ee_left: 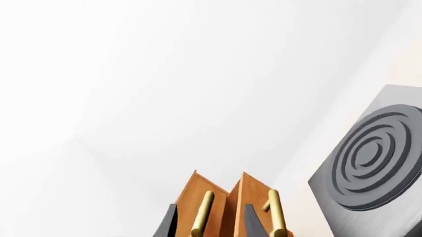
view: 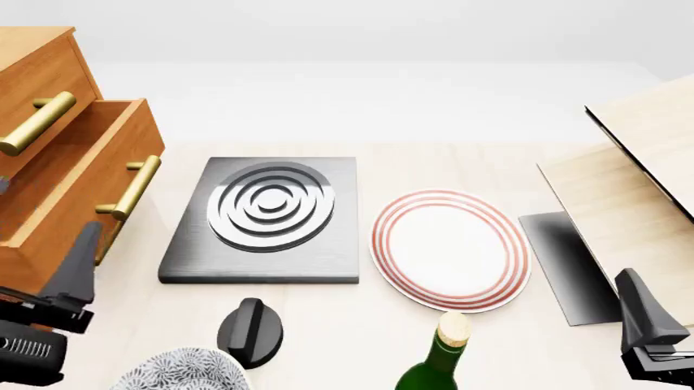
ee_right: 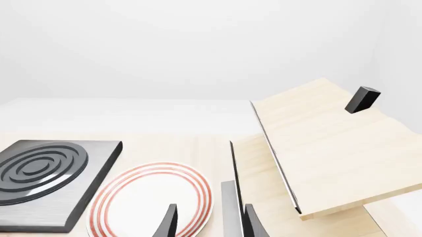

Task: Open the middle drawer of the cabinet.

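The middle drawer [view: 76,175] stands pulled out of the cabinet [view: 38,61] at the table's left edge, beside the hob [view: 266,219], while the left gripper [view: 65,280] and the right gripper [view: 651,321] both hang free with fingers spread, holding nothing.

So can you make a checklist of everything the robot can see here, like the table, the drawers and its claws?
Surface: pale wood table, in use.
Job's things: cabinet at far left; middle drawer stands pulled out past the one above, brass handle free.
Clutter: dark hob slab, red-ringed plate, green bottle, black knob, patterned bowl, pale wood box with its lid raised.
Grippers: left gripper open, empty, near the handles; right gripper open, empty.
Cables: nothing seen.
Surroundings: plain white backdrop.
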Controlling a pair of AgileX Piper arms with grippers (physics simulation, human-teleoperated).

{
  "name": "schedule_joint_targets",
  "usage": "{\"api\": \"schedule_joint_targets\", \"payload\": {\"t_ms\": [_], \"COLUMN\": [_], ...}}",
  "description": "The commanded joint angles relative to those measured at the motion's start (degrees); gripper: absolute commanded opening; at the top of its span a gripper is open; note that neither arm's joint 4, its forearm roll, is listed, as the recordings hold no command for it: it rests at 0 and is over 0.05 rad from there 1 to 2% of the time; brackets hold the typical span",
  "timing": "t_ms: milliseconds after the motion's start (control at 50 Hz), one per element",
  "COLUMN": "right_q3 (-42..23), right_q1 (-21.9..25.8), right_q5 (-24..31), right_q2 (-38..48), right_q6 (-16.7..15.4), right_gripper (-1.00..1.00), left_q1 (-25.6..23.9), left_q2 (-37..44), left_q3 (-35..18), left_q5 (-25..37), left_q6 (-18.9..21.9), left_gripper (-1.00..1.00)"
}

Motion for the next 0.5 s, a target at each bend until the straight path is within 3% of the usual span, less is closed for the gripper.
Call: {"api": "schedule_joint_targets", "payload": {"t_ms": [20, 220, 500], "right_q3": [0.01, 0.01, 0.01], "right_q1": [0.03, 0.04, 0.04], "right_q5": [0.02, 0.02, 0.02], "right_q2": [-0.17, -0.18, -0.17], "right_q6": [0.12, 0.13, 0.12], "right_gripper": [1.00, 1.00, 1.00], "left_q1": [0.06, 0.65, 1.42], "left_q2": [-13.51, -16.91, -16.06], "left_q3": [-3.90, -8.99, -20.56], "left_q5": [14.74, 22.80, 36.84], "left_q6": [-3.52, -7.81, -17.99], "left_gripper": [1.00, 1.00, 1.00]}}
